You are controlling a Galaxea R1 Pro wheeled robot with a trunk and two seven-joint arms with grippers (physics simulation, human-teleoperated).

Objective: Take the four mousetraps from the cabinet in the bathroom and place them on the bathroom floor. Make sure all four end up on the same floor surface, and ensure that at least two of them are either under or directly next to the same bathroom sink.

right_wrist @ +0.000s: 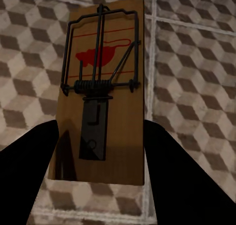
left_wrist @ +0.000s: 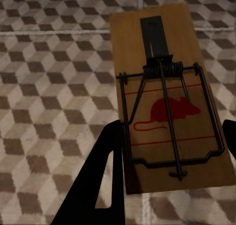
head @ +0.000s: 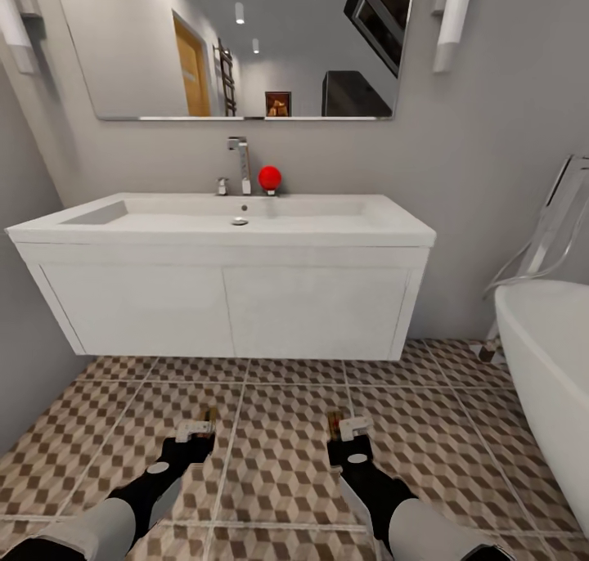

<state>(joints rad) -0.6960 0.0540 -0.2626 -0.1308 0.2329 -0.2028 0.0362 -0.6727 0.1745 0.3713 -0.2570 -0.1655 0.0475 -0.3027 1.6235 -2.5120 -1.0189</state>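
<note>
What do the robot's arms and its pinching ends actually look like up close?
Both arms have smooth light-grey forearm shells that change to black wrist sections with a small pale round spot. The left tool and right tool carry small white blocks near the tip; their fingers are flat, black and tapered.

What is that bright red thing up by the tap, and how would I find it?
Start at the long white rectangular sink on its wall-hung vanity, below the big mirror. At the back rim stands the tall chrome faucet; just beside it, on the bathtub's side, sits a small glossy red ball. It is the only vividly coloured, round thing on that pale countertop.
</note>
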